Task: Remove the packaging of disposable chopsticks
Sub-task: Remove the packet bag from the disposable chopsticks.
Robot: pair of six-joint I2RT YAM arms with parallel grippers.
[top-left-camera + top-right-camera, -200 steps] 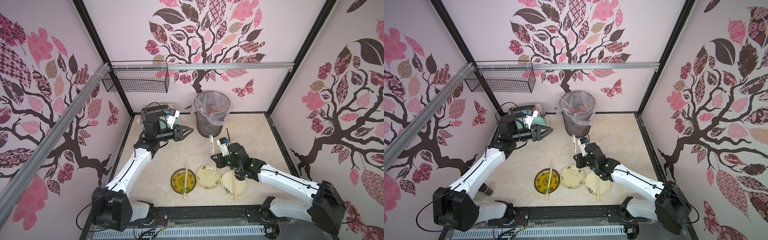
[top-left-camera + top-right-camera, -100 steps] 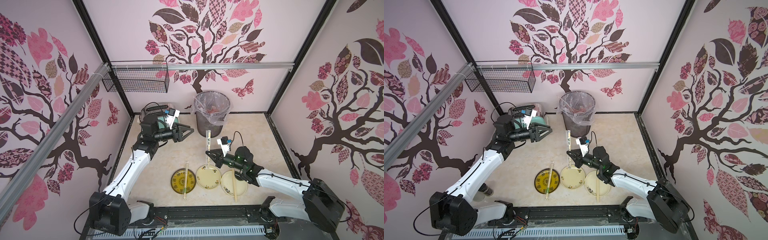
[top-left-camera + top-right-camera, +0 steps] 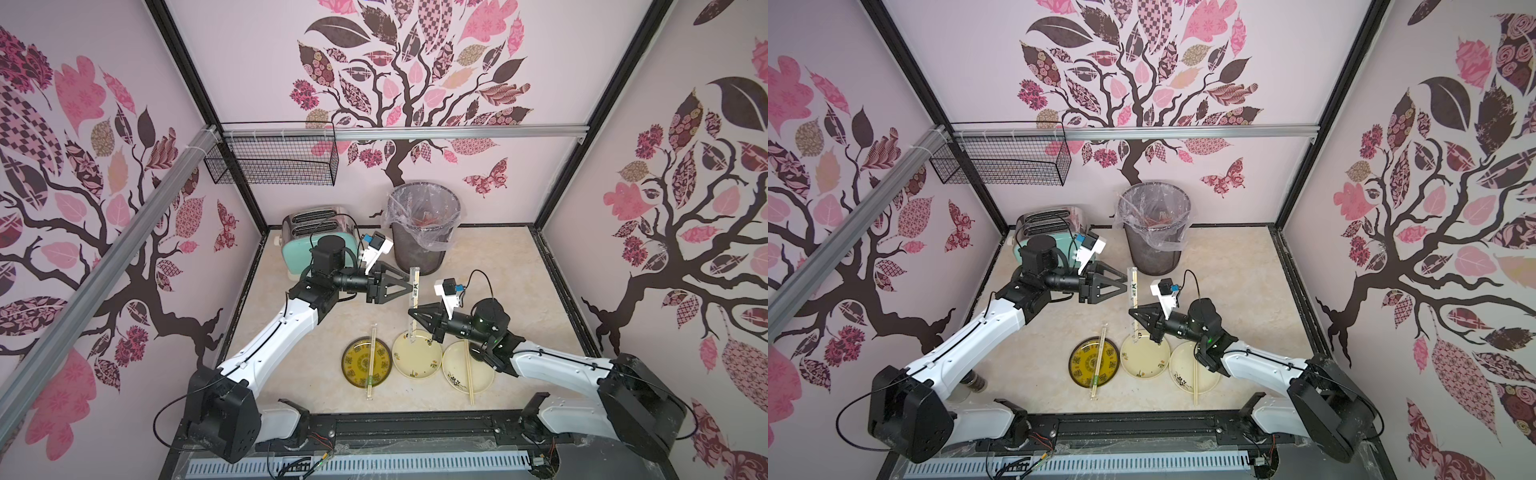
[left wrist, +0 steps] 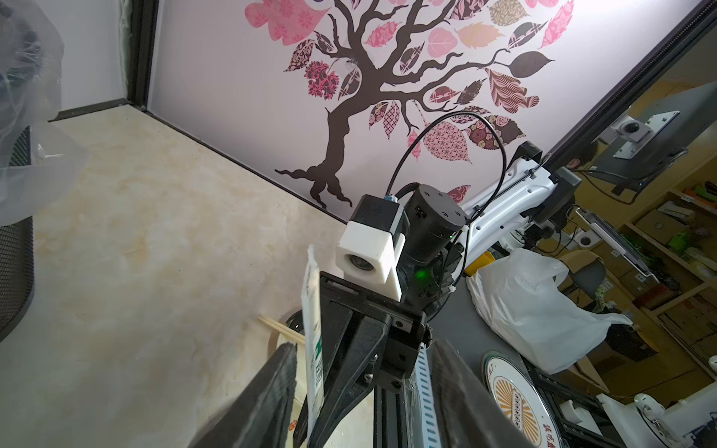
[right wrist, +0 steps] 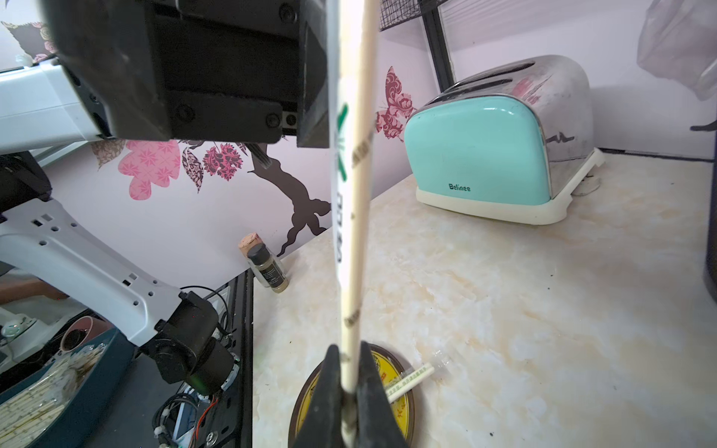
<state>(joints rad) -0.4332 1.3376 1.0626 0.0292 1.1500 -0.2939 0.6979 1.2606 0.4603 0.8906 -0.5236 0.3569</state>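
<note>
While upright, sleeve (image 3: 414, 291) over plate rim (image 3: 415, 376)

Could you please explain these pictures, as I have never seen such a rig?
It is a robot with a left arm and a right arm. Two pictures look down from overhead; two come from a camera on each wrist. The right hand is shut on a wrapped pair of chopsticks, held roughly upright; the left hand is open just short of its upper part. A yellow plate bears a second wrapped pair, a cream plate a bare pair, with a third plate between. A toaster and a bin stand at the back.
</note>
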